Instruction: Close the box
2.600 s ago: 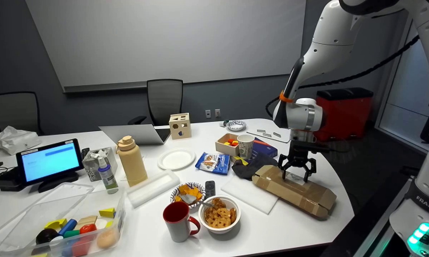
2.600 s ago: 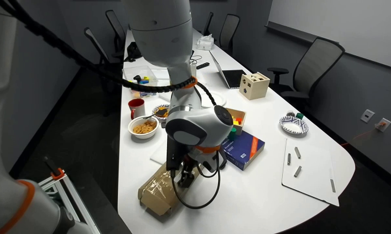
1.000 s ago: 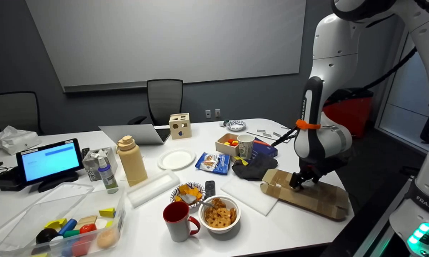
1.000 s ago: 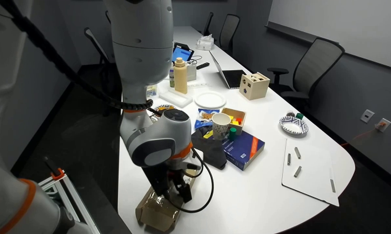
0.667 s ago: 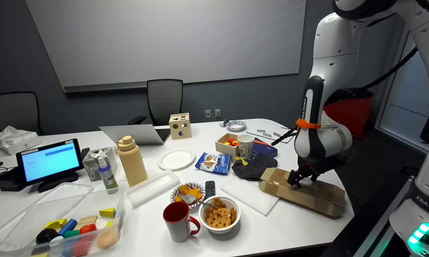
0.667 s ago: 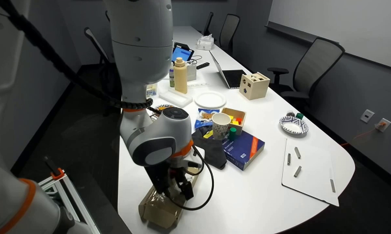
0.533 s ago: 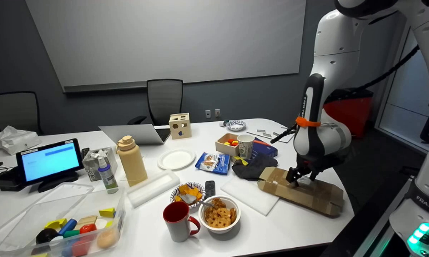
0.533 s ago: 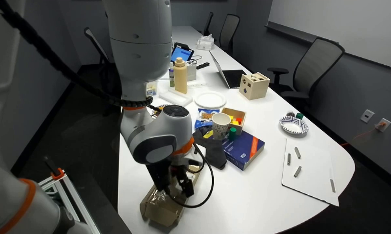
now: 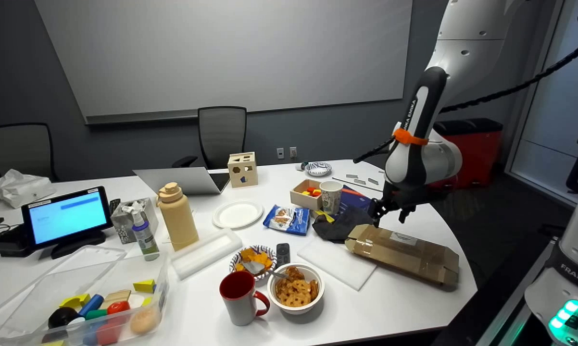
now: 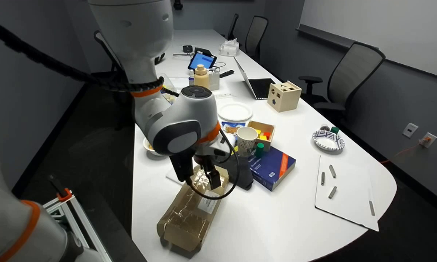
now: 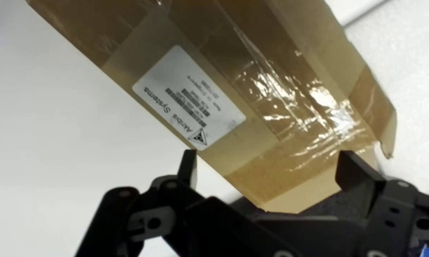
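White tabletop (image 9: 380, 310) carries the taped cardboard box (image 9: 404, 253) near its right edge in an exterior view. Jaws hang parted and empty by the box's left end; sideways pressure could skid the unclamped box, leaving its end flap (image 10: 182, 236) ajar.

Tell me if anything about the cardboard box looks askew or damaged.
The brown cardboard box looks a little battered: in the wrist view, the shiny packing tape on its top is wrinkled, and a side flap juts out instead of lying flush. I cannot tell whether it is torn.
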